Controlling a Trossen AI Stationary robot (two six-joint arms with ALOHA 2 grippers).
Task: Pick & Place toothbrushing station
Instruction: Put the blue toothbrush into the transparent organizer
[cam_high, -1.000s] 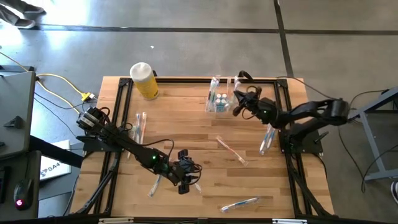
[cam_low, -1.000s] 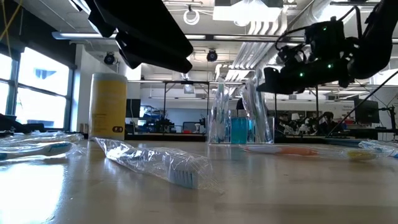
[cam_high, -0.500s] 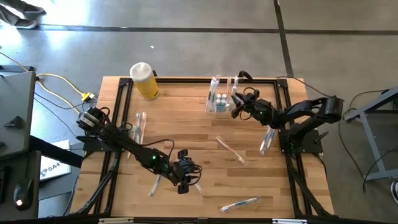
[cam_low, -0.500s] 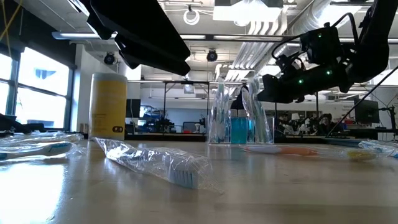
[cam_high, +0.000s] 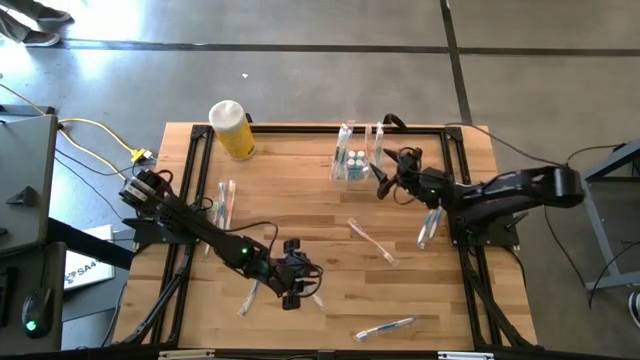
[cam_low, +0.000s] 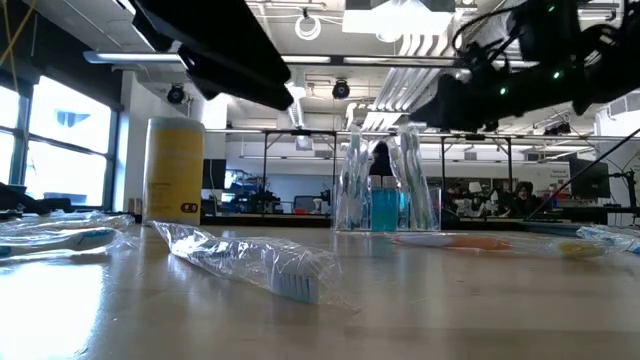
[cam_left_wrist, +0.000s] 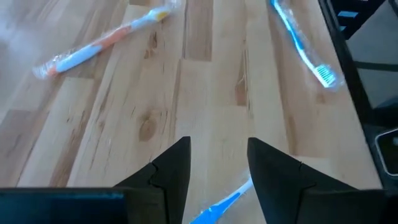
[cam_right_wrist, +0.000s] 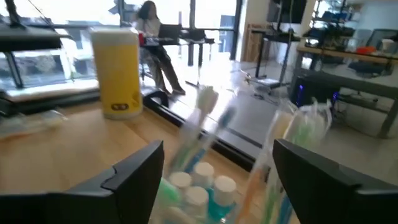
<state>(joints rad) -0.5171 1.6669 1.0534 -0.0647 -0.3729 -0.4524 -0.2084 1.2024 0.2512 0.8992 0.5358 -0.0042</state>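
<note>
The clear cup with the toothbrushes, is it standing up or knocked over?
Standing up. The clear cup sits on its base, with toothbrushes sticking out the top.

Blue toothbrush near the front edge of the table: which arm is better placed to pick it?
Probably left: its open tool hangs directly over a blue toothbrush; the right tool is at the cup.

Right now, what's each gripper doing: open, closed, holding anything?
Left gripper: open, empty, low over a blue toothbrush.
Right gripper: open, empty, beside the clear cup.
</note>
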